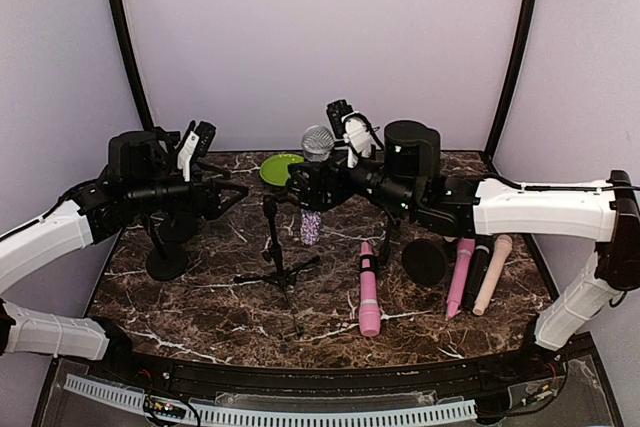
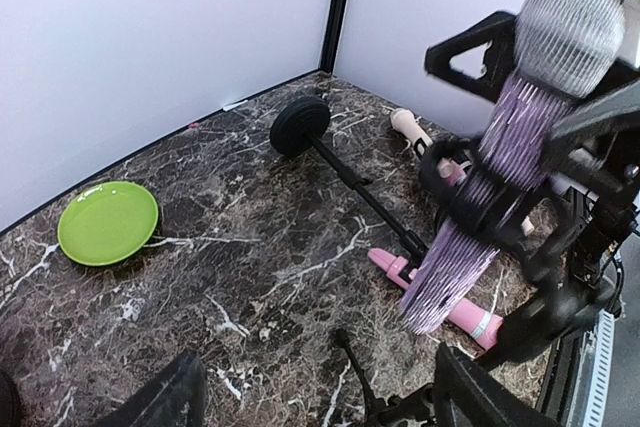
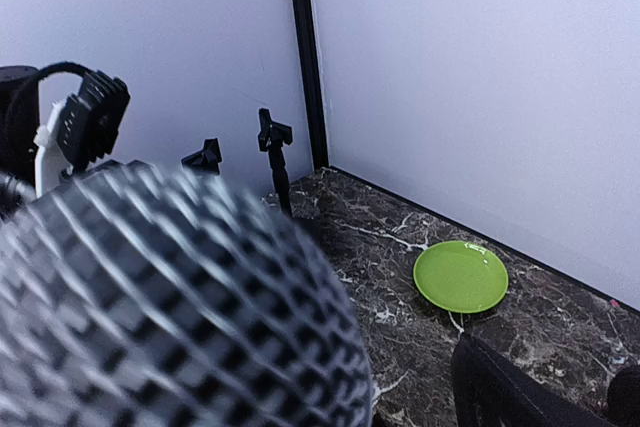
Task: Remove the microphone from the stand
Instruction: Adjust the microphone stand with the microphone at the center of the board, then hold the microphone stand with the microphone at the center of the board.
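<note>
In the right wrist view the microphone (image 3: 170, 287) fills the lower left as a blurred silver mesh. It hides that arm's own fingers except for one dark tip at the bottom right. From above, the right arm covers the spot where the right pincer (image 1: 305, 185) meets the microphone, so contact is hard to judge. The left wrist view shows its fingers spread wide to either side of the body, with no squeeze to be made out. A black ring crosses the body there, and I cannot tell whether it is the clip of the tripod stand (image 1: 275, 247). The left pincer (image 1: 232, 187) is spread too, with nothing between its fingers, which are cut off at the bottom edge of its own view.

The microphone has a round silver mesh head and a glittery purple body. It leans slightly, head up, with its lower end clear of the tabletop (image 1: 200, 312). It sits just right of the stand's top and near the green plate (image 1: 281, 168).
</note>
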Action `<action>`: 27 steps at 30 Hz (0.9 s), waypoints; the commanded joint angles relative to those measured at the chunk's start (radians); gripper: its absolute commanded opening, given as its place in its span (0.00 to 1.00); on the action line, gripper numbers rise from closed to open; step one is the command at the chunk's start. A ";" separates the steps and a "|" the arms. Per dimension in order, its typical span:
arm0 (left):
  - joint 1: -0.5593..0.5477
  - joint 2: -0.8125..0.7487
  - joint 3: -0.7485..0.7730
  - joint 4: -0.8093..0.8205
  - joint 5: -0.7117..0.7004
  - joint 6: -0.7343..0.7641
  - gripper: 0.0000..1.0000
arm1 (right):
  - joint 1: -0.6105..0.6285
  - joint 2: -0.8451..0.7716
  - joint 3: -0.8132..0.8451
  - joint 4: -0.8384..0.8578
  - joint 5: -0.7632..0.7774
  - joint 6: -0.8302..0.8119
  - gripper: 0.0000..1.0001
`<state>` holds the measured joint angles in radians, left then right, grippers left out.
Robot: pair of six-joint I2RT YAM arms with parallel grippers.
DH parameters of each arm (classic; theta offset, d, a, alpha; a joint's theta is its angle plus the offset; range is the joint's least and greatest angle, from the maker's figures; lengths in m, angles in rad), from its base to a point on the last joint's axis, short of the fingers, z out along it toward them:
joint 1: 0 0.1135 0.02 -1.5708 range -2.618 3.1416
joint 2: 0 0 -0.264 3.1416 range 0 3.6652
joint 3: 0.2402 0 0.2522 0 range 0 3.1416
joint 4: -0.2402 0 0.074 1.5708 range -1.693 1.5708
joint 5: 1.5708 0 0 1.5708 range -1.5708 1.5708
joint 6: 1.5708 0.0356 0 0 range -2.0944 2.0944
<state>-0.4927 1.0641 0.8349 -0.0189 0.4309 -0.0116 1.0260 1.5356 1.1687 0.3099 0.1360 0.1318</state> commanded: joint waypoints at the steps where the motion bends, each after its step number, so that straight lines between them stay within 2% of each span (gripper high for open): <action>1: 0.003 -0.044 0.013 0.073 0.065 0.017 0.80 | 0.011 0.049 0.011 -0.104 0.020 -0.030 0.98; 8: 0.002 -0.035 0.063 0.110 0.143 -0.037 0.80 | 0.012 0.055 0.008 -0.119 0.020 -0.025 0.98; 12: 0.004 -0.019 0.048 0.114 0.159 -0.037 0.80 | 0.011 0.034 -0.002 -0.102 0.013 -0.015 0.98; 16: -0.009 -0.014 0.009 0.153 0.232 -0.044 0.79 | 0.011 0.018 -0.005 -0.085 0.025 0.003 0.98; 22: -0.149 0.062 0.041 -0.003 0.172 0.109 0.79 | 0.008 0.027 0.028 -0.100 0.047 0.028 0.97; 27: -0.215 0.144 0.052 -0.067 0.137 0.128 0.82 | 0.009 0.037 0.028 -0.103 0.051 0.040 0.94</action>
<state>-0.6777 1.1641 0.8642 -0.0044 0.5976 0.0570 1.0279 1.5837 1.1709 0.1787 0.1654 0.1474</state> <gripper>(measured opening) 0.797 0.950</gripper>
